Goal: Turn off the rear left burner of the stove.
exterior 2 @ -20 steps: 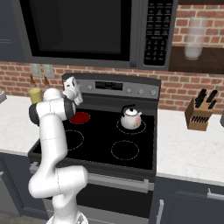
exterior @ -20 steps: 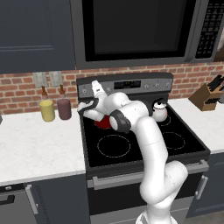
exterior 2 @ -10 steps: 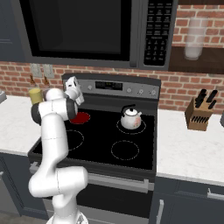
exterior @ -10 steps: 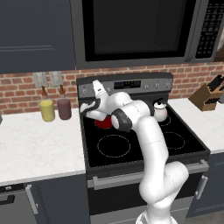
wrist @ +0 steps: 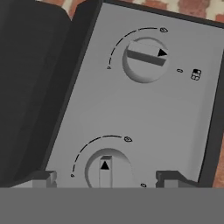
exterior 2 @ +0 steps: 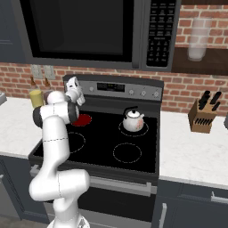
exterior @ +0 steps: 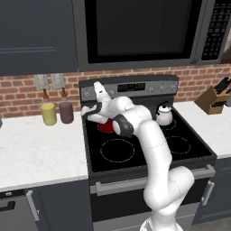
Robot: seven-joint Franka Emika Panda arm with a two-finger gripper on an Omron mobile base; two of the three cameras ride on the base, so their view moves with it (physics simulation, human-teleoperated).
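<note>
one black stove (exterior: 135, 149), red brick wall (exterior: 18, 92), white counter (exterior: 36, 151)

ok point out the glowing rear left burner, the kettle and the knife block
rear left burner (exterior 2: 83, 119), right base view, red disc
kettle (exterior 2: 133, 121), right base view, body
knife block (exterior 2: 200, 118), right base view, front face

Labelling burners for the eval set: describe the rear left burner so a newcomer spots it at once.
Find the black glass-top stove under the microwave. On its glass, go to the back corner nearest the two jars, just below the grey knob panel. The rear left burner glows red; the other zones are thin white rings.
</note>
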